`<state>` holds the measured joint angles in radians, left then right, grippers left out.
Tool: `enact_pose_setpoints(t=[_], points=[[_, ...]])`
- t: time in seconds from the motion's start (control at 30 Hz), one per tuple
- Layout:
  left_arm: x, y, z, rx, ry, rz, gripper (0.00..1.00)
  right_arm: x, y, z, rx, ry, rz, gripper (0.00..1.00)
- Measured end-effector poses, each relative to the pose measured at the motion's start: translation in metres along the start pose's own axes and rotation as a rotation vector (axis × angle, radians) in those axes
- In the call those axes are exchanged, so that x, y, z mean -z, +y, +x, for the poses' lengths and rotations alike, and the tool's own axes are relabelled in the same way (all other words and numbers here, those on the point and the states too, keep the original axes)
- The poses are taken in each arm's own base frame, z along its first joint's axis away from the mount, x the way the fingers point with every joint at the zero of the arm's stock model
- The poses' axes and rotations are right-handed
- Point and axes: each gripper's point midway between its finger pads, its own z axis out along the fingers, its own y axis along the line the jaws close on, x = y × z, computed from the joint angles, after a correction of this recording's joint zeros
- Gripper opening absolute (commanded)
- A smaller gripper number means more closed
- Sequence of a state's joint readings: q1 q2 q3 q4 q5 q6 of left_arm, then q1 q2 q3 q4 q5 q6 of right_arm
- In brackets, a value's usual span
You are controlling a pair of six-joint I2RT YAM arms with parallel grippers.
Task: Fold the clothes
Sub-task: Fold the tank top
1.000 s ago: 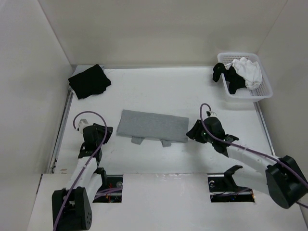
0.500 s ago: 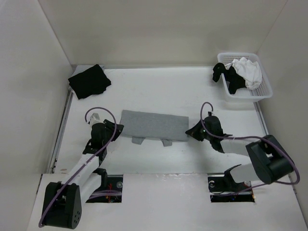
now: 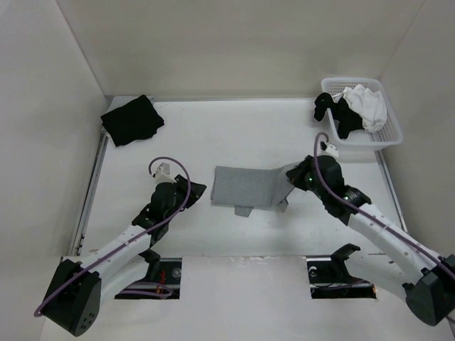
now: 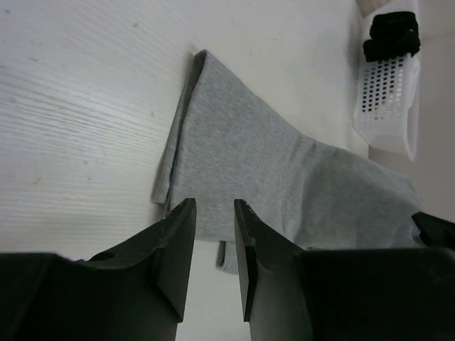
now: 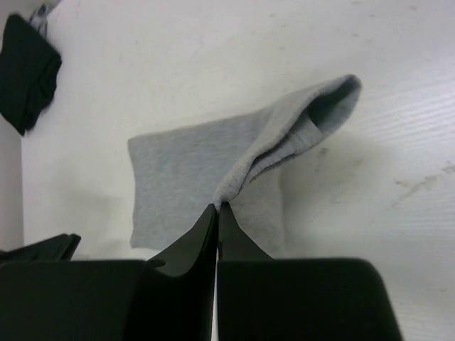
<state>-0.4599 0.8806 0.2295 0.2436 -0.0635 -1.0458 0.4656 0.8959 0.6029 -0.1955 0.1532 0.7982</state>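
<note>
White tabletop [image 3: 213, 135] inside a white-walled enclosure. Left arm reached forward and to the right, low over the table, with the left gripper [image 4: 213, 206] just beside the left end of the grey top [image 3: 245, 186]. Its fingers stood parted, nothing between them; whether the tips touched the cloth could not be told. Right arm stretched forward and to the left, wrist tipped down. The right gripper [image 5: 217, 207] was pinched tight on the top's right edge and held that end raised off the table as a peaked fold. Top lay mid-table between the two grippers, long axis left to right, left part flat, strap ends showing along the near edge. Folded black garment [image 3: 131, 119] at far left; basket [image 3: 387, 138] at far right.
</note>
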Motion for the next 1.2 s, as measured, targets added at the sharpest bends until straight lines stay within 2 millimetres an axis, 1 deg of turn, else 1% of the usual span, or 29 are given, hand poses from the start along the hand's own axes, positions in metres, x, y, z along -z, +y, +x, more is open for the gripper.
enact_pose_setpoints(t=[0.07,0.17,0.2,0.33,0.4,0.47,0.5,0.6,0.63,0.7,0.77,0.83,0.87,0.9,0.93,1.0,1.03,1.1,1.2], points=[[0.001,-0.01,0.002,0.003,0.006,0.027,0.26,0.0,0.022,0.003,0.075,0.027,0.004,0.0],[0.002,-0.018,0.004,0.012,0.009,0.046,0.26,-0.005,0.054,0.02,0.2,0.087,0.02,0.0],[0.003,-0.019,0.004,0.018,0.006,0.052,0.26,-0.007,0.066,0.028,0.241,0.109,0.024,0.0],[0.01,-0.031,-0.005,0.04,-0.021,0.097,0.26,-0.022,0.104,0.062,0.382,0.194,0.042,0.01],[0.014,-0.034,-0.011,0.055,-0.043,0.123,0.26,-0.036,0.124,0.082,0.443,0.235,0.054,0.01],[0.018,-0.032,-0.018,0.072,-0.064,0.135,0.26,-0.051,0.139,0.104,0.495,0.273,0.068,0.03],[0.019,-0.029,-0.021,0.082,-0.074,0.136,0.26,-0.06,0.147,0.116,0.52,0.293,0.076,0.07],[0.022,-0.016,-0.032,0.109,-0.106,0.119,0.26,-0.087,0.161,0.151,0.572,0.341,0.097,0.31],[0.022,-0.012,-0.035,0.117,-0.114,0.112,0.26,-0.093,0.162,0.16,0.583,0.353,0.103,0.35],[0.023,-0.004,-0.04,0.13,-0.126,0.097,0.26,-0.096,0.158,0.175,0.608,0.378,0.116,0.37],[0.023,-0.001,-0.043,0.137,-0.131,0.09,0.26,-0.092,0.154,0.178,0.621,0.388,0.122,0.37],[0.022,0.0,-0.042,0.137,-0.121,0.088,0.26,-0.084,0.155,0.173,0.608,0.374,0.099,0.37],[0.02,0.001,-0.038,0.134,-0.108,0.082,0.26,-0.076,0.153,0.167,0.593,0.363,0.078,0.35],[0.018,0.001,-0.034,0.13,-0.092,0.078,0.26,-0.069,0.151,0.16,0.581,0.353,0.065,0.29],[0.016,0.002,-0.028,0.124,-0.073,0.07,0.26,-0.062,0.15,0.153,0.555,0.343,0.036,0.22],[0.01,0.0,-0.013,0.101,-0.017,0.058,0.26,-0.054,0.149,0.137,0.491,0.326,-0.023,0.12],[0.006,-0.003,-0.003,0.086,0.017,0.054,0.26,-0.056,0.148,0.13,0.461,0.317,-0.045,0.09],[-0.001,-0.012,0.014,0.052,0.071,0.056,0.26,-0.069,0.147,0.119,0.387,0.3,-0.095,0.06],[-0.013,-0.025,0.035,0.001,0.12,0.066,0.26,-0.099,0.135,0.12,0.302,0.31,-0.138,0.05]])
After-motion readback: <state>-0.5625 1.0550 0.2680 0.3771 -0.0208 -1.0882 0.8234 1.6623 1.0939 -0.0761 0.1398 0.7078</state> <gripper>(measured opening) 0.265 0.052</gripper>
